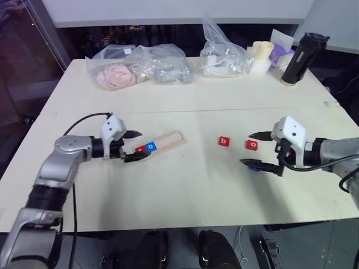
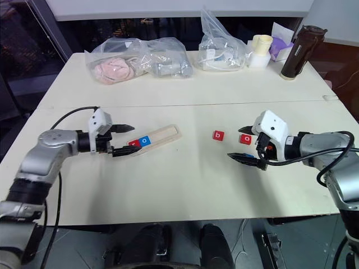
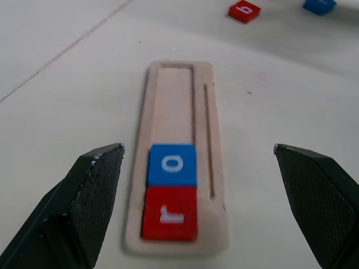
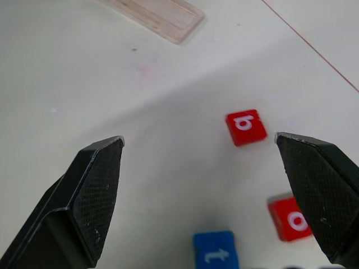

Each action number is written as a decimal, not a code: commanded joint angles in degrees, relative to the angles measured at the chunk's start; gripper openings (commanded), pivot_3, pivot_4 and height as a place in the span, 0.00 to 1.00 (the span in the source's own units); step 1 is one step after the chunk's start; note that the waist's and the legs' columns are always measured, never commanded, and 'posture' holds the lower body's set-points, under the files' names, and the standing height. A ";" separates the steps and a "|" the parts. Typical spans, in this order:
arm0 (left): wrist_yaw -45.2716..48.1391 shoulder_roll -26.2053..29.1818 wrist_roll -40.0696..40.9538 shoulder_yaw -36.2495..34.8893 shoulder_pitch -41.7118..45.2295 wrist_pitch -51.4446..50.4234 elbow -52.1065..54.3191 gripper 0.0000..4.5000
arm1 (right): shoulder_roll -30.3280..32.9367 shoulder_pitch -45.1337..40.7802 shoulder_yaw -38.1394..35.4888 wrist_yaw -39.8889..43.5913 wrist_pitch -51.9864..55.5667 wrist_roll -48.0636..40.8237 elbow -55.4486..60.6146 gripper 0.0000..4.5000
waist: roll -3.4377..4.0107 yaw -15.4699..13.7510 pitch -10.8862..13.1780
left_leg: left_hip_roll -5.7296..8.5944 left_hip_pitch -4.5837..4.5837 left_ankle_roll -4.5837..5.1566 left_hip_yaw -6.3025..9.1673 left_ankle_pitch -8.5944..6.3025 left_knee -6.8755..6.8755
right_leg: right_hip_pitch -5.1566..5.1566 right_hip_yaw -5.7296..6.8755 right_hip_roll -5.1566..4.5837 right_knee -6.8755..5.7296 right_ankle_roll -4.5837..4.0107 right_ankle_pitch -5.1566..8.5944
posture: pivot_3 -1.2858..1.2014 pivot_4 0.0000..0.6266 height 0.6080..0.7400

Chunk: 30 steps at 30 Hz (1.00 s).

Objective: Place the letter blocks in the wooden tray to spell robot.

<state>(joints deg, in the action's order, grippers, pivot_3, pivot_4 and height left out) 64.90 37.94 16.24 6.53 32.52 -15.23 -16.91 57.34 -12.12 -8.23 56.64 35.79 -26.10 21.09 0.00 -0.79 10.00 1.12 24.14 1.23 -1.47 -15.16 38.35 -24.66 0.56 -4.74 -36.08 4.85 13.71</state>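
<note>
Pale wood marks the tray (image 3: 179,112), which lies aslant on the counter (image 1: 185,190) with two blocks seated at its near end: a red r (image 3: 170,213) at the very end and a blue o (image 3: 172,164) touching it, the rest of the slot bare. We see the left end effector (image 1: 132,145) hanging at that filled end, fingers spread wide on either side of the tray and holding nothing. Well apart, toward the right side of the counter, lie the three loose blocks: a red b (image 1: 224,141), a red o (image 1: 252,144) just beside it, and a blue t (image 4: 216,252) nearer the right end effector (image 1: 257,149), whose fingers likewise stand wide and empty around them. We judge the word two letters along, with b due next. These tiles look small, stiff and light, with smooth flat faces that may slip, so we would pinch one across two opposite side edges, low and square, rather than by a corner. The tray is thin and probably light too; a nudge while seating a block could slide it or unsettle the letters already in. At the far edge of the counter sit plastic bags (image 1: 140,64), a dark bottle (image 1: 300,59) and a pale cup (image 1: 261,56), clear of the work.
</note>
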 commanded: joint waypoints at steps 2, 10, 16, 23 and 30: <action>1.67 -1.94 -3.97 1.47 4.74 6.44 -9.24 1.00 | -0.21 1.69 -3.02 -1.74 1.13 -1.11 3.76 0.99 | -0.04 0.17 0.02 | 0.00 -0.01 0.00 -0.02 0.00 0.01 | 0.00 -0.01 0.05 -0.01 0.11 -0.06 | 0.52 0.24 1.00; 4.22 -4.76 -8.99 3.49 10.47 13.88 -22.32 1.00 | -0.81 5.50 -5.02 -4.36 3.04 -2.42 7.79 0.99 | -0.19 0.13 0.11 | -0.03 -0.06 0.03 -0.06 0.00 0.21 | 0.08 -0.02 0.15 -0.05 0.41 -0.23 | 0.52 0.24 1.00; 7.42 -4.70 -10.19 3.67 10.43 14.73 -25.66 1.00 | -0.84 5.98 -4.77 -5.03 2.72 -2.26 7.88 0.99 | -0.26 0.11 0.12 | -0.06 0.03 0.23 -0.07 -0.12 0.77 | 0.21 -0.07 0.06 -0.07 0.45 -0.26 | 0.52 0.24 1.00; 6.90 -4.22 -12.47 4.17 9.13 15.65 -26.65 1.00 | -0.98 5.38 -3.66 -5.35 2.42 -2.00 7.71 0.99 | -0.25 0.09 0.10 | -0.07 0.02 0.27 -0.07 -0.09 0.81 | 0.23 -0.17 -0.04 -0.06 0.32 -0.25 | 0.52 0.24 1.00; 5.97 -5.43 -12.64 3.74 8.68 15.27 -28.20 1.00 | -0.66 5.03 -2.70 -5.16 1.66 -1.33 7.36 0.99 | -0.25 0.11 0.07 | -0.07 -0.02 0.27 -0.07 -0.09 0.81 | 0.24 -0.19 -0.14 -0.07 0.25 -0.27 | 0.52 0.24 1.00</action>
<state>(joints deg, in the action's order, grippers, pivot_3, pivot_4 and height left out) 71.20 32.49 4.93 10.01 42.54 0.58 -43.46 56.59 -6.39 -10.25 51.44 38.41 -27.69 27.33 -0.25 -0.68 10.06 1.06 24.10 1.51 -1.54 -15.25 39.16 -24.41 0.38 -4.89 -36.15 5.09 13.43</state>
